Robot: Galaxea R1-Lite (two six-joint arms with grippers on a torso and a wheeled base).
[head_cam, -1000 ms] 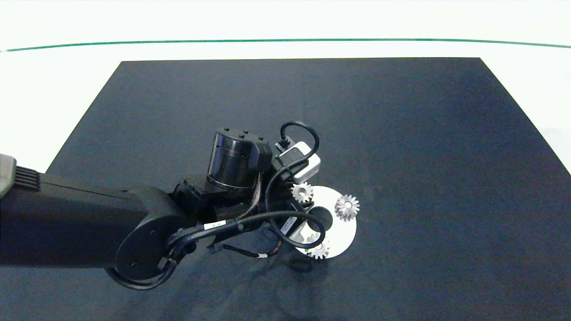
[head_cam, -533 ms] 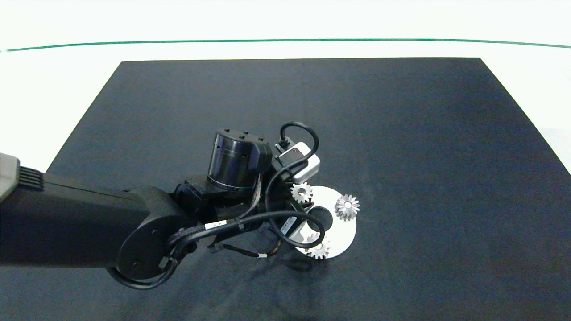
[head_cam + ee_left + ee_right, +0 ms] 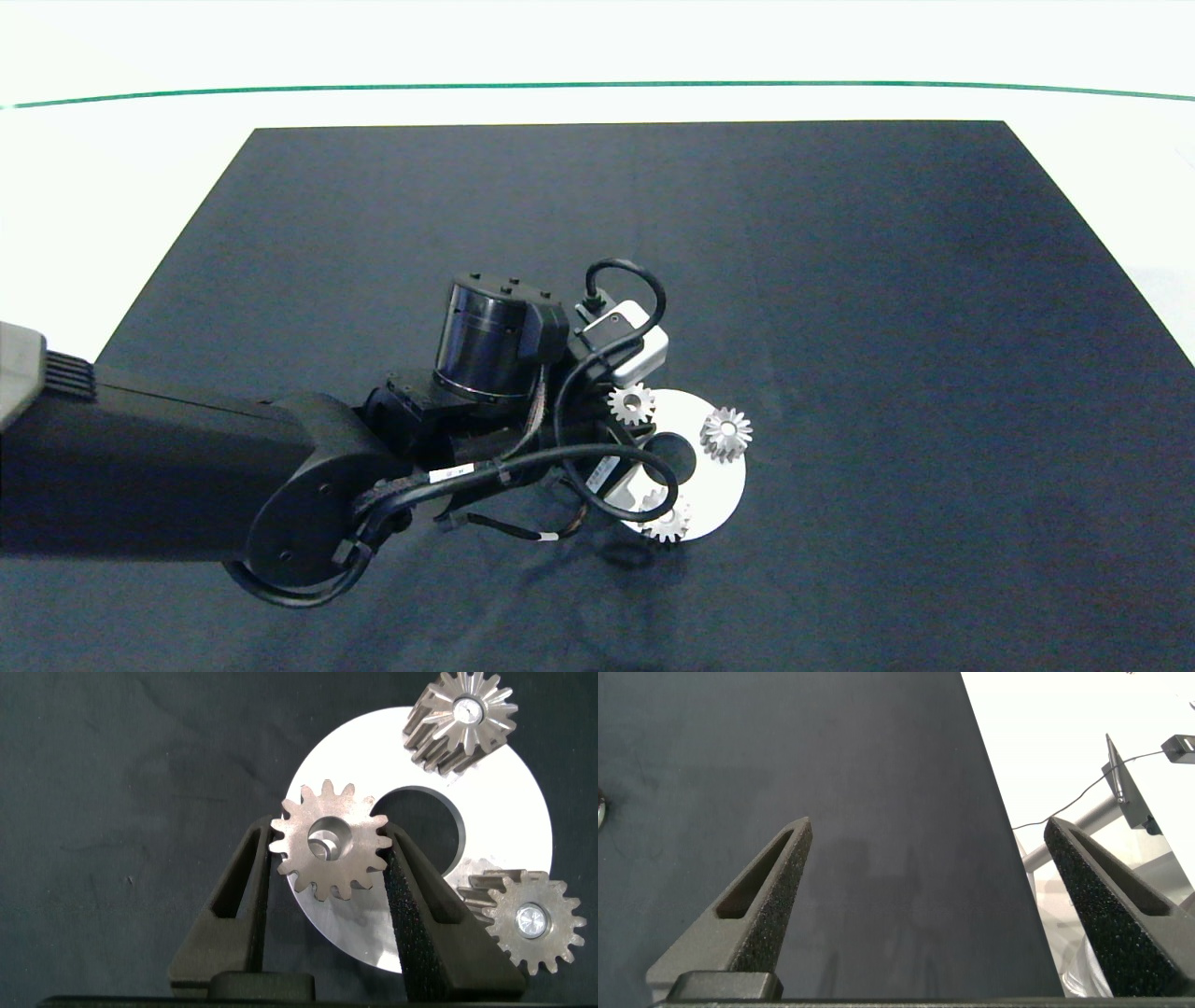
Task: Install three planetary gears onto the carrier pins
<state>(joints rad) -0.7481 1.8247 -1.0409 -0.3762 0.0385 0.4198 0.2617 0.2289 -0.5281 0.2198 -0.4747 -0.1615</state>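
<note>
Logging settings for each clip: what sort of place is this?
Probably a lab test bench: a dark mat on a white table, a white disc carrying gears, and cabling and a stand beyond the edge.

This looks like a robotics lab or test bench. A dark mat [image 3: 653,233] lies on a plain white table [image 3: 140,168], and a thin green line [image 3: 597,85] runs across the white surface beyond the mat's far edge. Past the mat's side edge, the right wrist view shows a metal stand [image 3: 1102,817] with a thin cable [image 3: 1064,803].
</note>
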